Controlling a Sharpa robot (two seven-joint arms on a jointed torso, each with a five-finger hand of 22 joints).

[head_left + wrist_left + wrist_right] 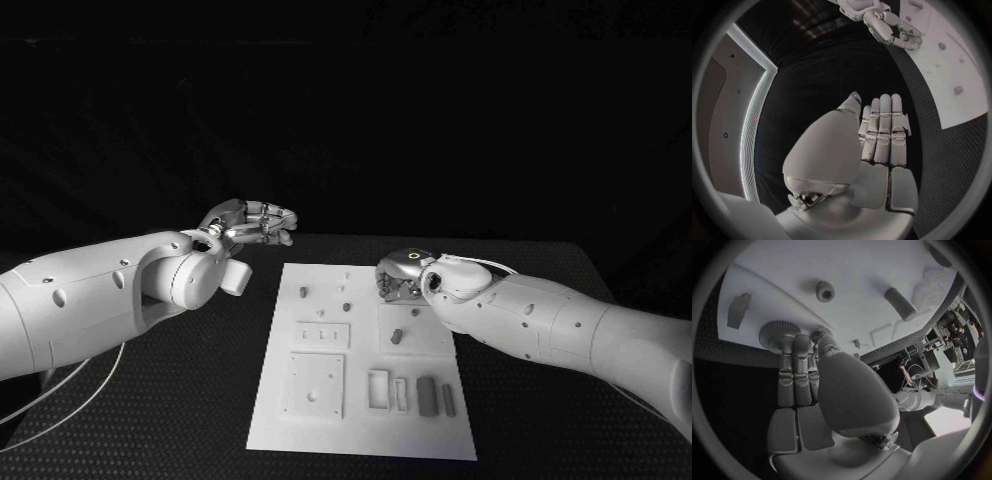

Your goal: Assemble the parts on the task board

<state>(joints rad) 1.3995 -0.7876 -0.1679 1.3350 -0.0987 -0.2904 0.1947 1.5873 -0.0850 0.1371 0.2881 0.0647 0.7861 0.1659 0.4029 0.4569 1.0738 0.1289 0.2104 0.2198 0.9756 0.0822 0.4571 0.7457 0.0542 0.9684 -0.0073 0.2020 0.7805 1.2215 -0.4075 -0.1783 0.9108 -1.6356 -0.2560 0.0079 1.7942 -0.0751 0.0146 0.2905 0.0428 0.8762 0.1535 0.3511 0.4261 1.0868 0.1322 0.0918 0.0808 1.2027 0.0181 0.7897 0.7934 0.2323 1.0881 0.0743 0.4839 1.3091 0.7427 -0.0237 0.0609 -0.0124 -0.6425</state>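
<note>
The scene is dim — only the white task board (361, 370), both arms and the silver hands catch light, which seems to fall from above. The black table (188, 420) and background swallow detail, and shadows barely register. Both wrist views bend straight edges hard toward the circle's rim — the board's edge curves — and a bright strip glares in the left wrist view.

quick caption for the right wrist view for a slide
Right hand reaching its fingers onto a round ridged part at the edge of the white task board.
</note>
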